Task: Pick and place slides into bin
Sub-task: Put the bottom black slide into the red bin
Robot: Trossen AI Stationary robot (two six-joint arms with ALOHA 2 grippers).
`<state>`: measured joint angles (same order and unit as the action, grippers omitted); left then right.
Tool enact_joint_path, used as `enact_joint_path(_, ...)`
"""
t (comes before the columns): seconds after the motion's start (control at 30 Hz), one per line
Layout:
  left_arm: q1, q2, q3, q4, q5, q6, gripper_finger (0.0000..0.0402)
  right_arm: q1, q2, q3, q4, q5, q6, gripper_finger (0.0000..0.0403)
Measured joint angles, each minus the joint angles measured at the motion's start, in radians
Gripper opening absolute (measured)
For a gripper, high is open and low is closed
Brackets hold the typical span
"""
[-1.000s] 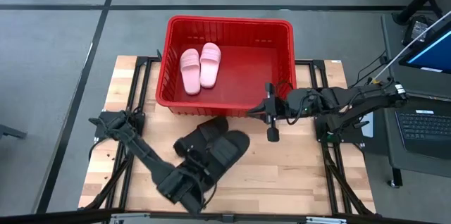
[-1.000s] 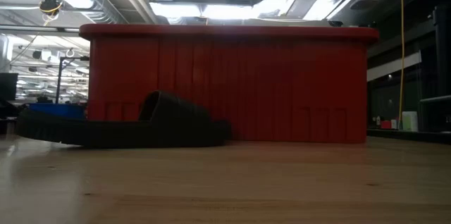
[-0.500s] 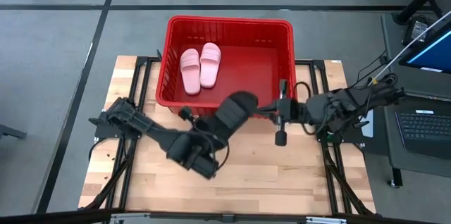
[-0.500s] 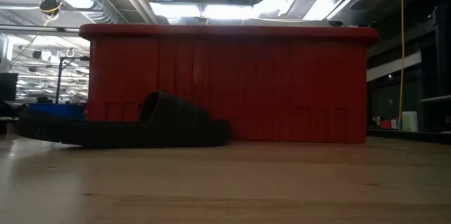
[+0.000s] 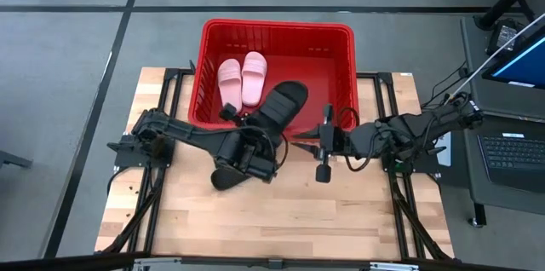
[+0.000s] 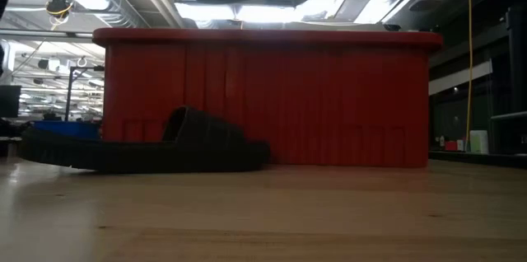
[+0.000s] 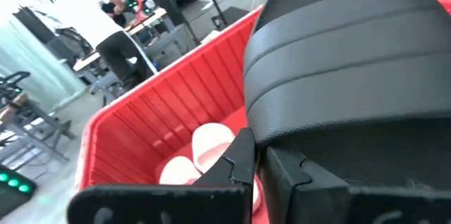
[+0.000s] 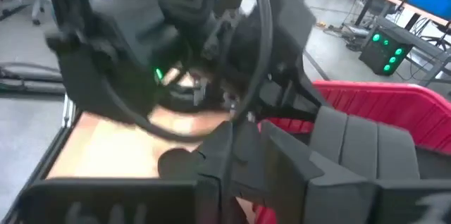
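Black slide [image 5: 278, 105], clamped in left gripper [image 5: 255, 135], overhangs bin's near rim [image 5: 255, 128]; right gripper [image 5: 324, 145] slightly open.

Red lattice bin [image 5: 341, 58] — pale pink slides [image 5: 242, 80], black slides [image 5: 283, 104] — blond wood table [image 5: 341, 211].

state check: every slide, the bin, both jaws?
Two pale pink slide sandals: side by side in bin.
Black slide held by left gripper: over bin rim.
Black slide on table: flat, outside.
Red plastic lattice bin: upright.
Left gripper: shut on slide.
Right gripper: slightly open, empty.
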<state>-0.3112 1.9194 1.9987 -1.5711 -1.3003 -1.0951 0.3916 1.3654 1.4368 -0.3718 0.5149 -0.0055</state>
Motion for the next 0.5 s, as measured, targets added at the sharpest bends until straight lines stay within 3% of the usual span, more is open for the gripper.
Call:
enact_joint_path(0.23, 0.015, -0.033, 0.0, 0.014, -0.002, 0.041, 0.0003, 0.0, -0.001, 0.001, 0.014, 0.0, -0.017, 0.0135)
enact_joint_path(0.5, 0.013, -0.108, 0.0, 0.203, -0.057, 0.229, 0.0003, -0.036, -0.001, 0.002, 0.055, 0.0, -0.051, 0.018)
